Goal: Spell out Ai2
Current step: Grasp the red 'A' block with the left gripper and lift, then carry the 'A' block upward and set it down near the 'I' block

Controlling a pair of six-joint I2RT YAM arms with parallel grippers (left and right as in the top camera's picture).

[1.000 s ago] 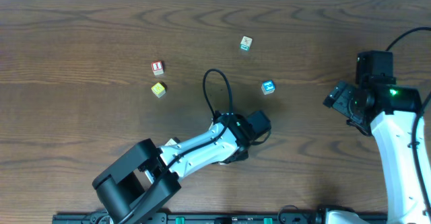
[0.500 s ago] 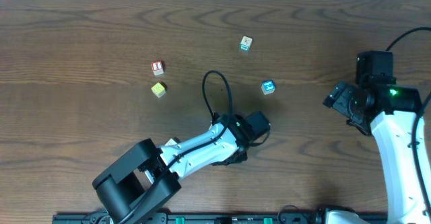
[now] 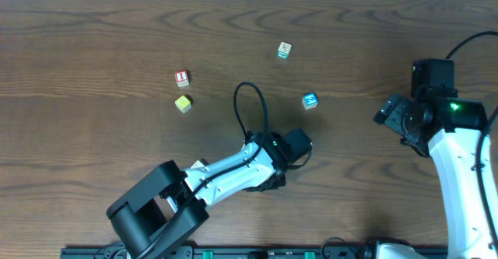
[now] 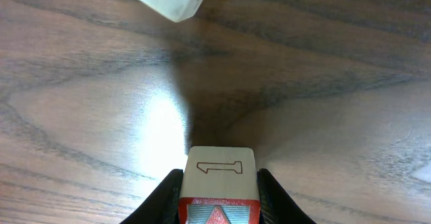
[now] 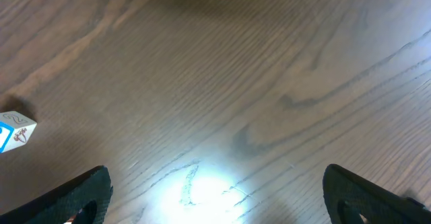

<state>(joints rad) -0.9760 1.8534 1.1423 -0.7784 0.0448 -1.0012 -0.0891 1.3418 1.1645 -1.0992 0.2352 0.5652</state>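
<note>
nothing is lined up yet, by my read. i cube (image 3: 181,78) sits far left on the table (image 3: 93,158), just above the yellow cube (image 3: 183,103), untouched. left gripper (image 4: 219,196) is clamped on the a cube (image 4: 219,171) near centre. i cannot tell if the cube rests on the wood, and overhead it is hidden. 2 cube (image 3: 310,100) lies up and right of that, well apart. right gripper (image 5: 215,204) hangs at far right, spread wide and empty. left to do: set a down, bring i and 2 beside it.

Overhead straight down on table (image 3: 78,150); wrist views close, downward
</note>
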